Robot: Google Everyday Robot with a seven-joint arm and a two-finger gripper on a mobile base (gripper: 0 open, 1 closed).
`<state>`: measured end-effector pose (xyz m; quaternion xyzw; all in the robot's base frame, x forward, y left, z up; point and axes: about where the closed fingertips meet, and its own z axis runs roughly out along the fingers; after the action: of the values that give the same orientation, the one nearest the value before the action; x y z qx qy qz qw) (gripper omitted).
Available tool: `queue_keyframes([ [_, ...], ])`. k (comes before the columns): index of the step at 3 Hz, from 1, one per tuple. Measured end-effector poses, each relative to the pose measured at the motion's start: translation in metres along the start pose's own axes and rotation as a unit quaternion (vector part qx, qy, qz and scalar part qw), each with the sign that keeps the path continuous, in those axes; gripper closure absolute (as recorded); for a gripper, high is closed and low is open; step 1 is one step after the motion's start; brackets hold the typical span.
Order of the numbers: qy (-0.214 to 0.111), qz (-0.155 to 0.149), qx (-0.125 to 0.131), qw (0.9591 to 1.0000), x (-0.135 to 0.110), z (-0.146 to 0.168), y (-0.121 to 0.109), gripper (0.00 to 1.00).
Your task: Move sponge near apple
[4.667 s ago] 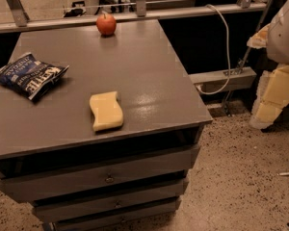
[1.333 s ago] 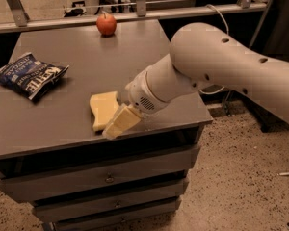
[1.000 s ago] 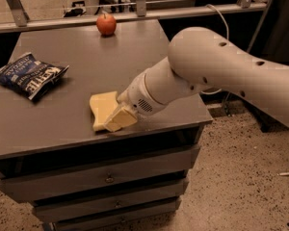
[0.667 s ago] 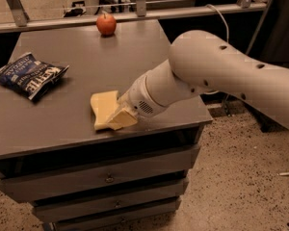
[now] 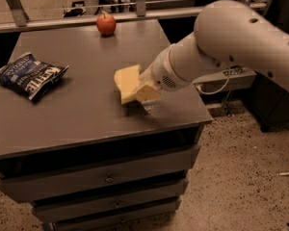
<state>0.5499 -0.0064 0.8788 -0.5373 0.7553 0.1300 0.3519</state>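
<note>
1. Grey table (image 5: 82, 121) fills the view; the sponge (image 5: 126, 82) is right of the tabletop's centre, tilted, with a shadow beneath it.
2. The end effector (image 5: 144, 91) pinches the sponge's right edge, coming in from the right on a thick white arm (image 5: 226, 37).
3. The apple (image 5: 106, 23) stands upright at the far edge, well apart from the sponge.
4. A blue chip bag (image 5: 31, 75) lies near the left edge.
5. Closed drawers (image 5: 106, 178) sit below the tabletop, above a speckled floor (image 5: 241, 177).
</note>
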Motion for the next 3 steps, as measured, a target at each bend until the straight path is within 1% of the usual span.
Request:
queue_keyframes([
  [1,0.0,-0.006,0.018,0.9998,-0.003,-0.011,-0.015,1.0],
  [2,0.0,-0.006,0.018,0.9998,-0.003,-0.011,-0.015,1.0],
  [3,-0.016,-0.01,0.046,0.9987,-0.009,-0.013,-0.03,1.0],
])
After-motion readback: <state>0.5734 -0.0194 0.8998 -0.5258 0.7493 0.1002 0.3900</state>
